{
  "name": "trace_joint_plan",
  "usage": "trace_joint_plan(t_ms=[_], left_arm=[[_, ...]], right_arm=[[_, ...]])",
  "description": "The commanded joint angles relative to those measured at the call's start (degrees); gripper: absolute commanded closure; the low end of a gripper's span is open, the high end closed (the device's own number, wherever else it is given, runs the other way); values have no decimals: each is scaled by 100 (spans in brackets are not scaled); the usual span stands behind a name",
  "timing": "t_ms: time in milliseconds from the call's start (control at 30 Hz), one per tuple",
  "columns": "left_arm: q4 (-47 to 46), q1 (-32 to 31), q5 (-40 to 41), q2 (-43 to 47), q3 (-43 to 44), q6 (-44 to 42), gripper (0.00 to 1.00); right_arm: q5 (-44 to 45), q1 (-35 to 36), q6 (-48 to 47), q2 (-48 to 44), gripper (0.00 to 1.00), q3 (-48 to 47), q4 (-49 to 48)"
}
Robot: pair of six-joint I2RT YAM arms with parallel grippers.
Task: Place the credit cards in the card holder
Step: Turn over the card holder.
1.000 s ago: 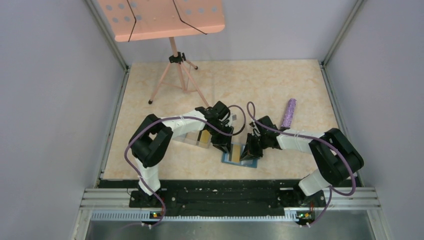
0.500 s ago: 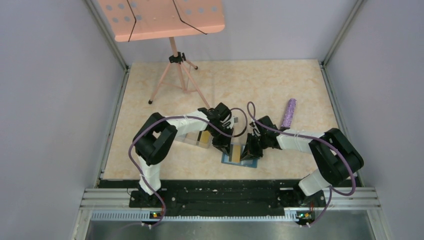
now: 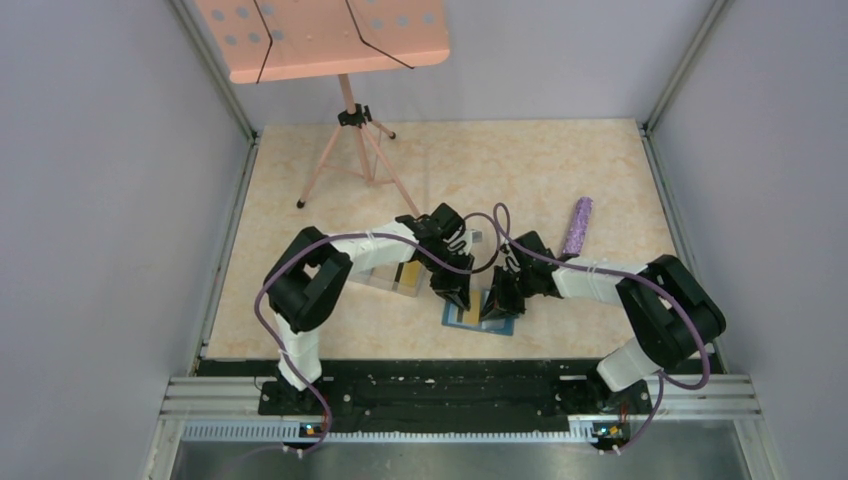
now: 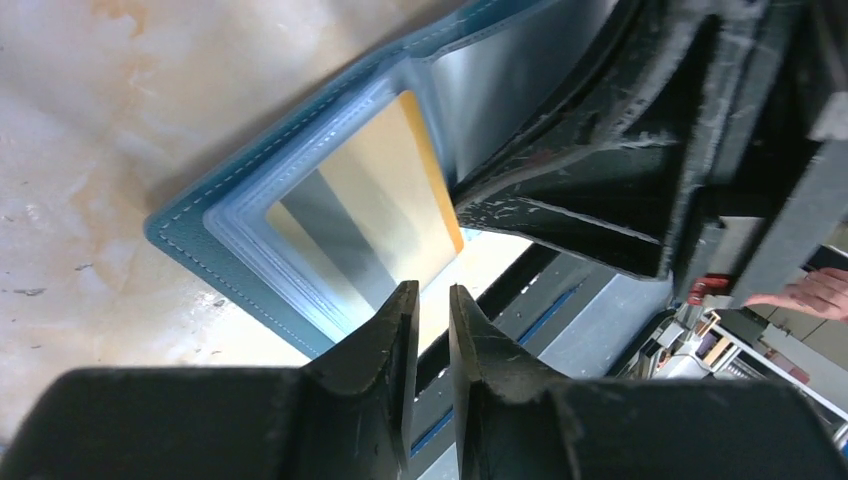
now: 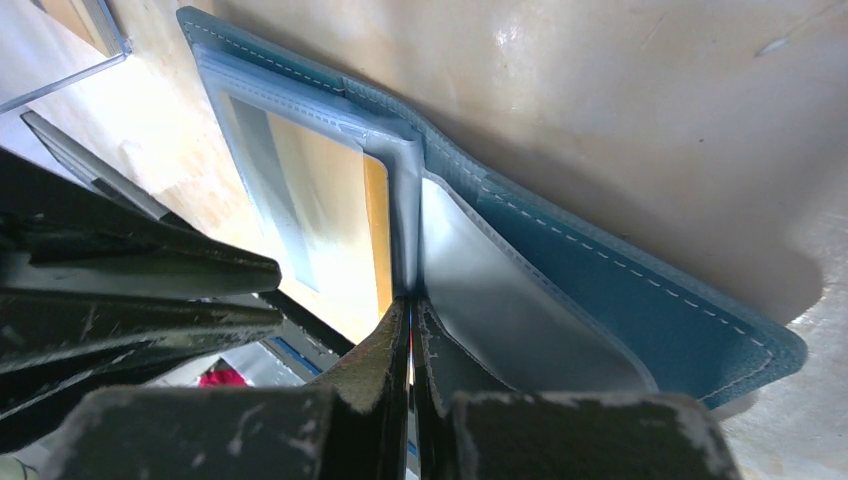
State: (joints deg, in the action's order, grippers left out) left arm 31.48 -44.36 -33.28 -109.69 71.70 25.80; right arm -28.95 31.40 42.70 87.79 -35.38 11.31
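Your table [image 3: 560, 170] stretches beyond the card holder [image 5: 620, 290], which lies unfolded near its front edge: teal, pale slots, a gold credit card [image 4: 400, 190] inside; right gripper [image 5: 410, 320] pinches its inner leaf, left gripper [image 4: 432, 310] above it, slightly parted, empty

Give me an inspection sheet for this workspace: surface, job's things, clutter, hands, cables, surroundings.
Surface: beige marbled tabletop, no spills seen.
Job's things: card holder lies open; a gold card with a dark stripe sits in its clear slot; a second gold card is in the clear box.
Clutter: purple roll far right; pink music stand on a tripod far left.
Hands: left hand slightly open, empty, close to the card holder; right hand shut, seemingly pinching a clear leaf of it.
Cables: purple cables loop along both arms.
Surroundings: grey walls; aluminium rail at the near edge.
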Motion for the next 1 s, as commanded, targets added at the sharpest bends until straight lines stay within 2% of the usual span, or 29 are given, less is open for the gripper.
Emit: trace_joint_plan(t_ms=[0,167,267,967], left_arm=[[-231,-20,-61,434,54,53,77],[337,-20,981,520,147,-77,63],[455,-11,1213,447,150,-114,60],[83,-98,333,-25,192,-107,64]], right_arm=[[292,103,-23,159,100,-79,-98],[294,104,-12,112,100,-53,-101],[292,110,-11,88,100,-49,-100],[241,106,-27,52,100,10,-103]])
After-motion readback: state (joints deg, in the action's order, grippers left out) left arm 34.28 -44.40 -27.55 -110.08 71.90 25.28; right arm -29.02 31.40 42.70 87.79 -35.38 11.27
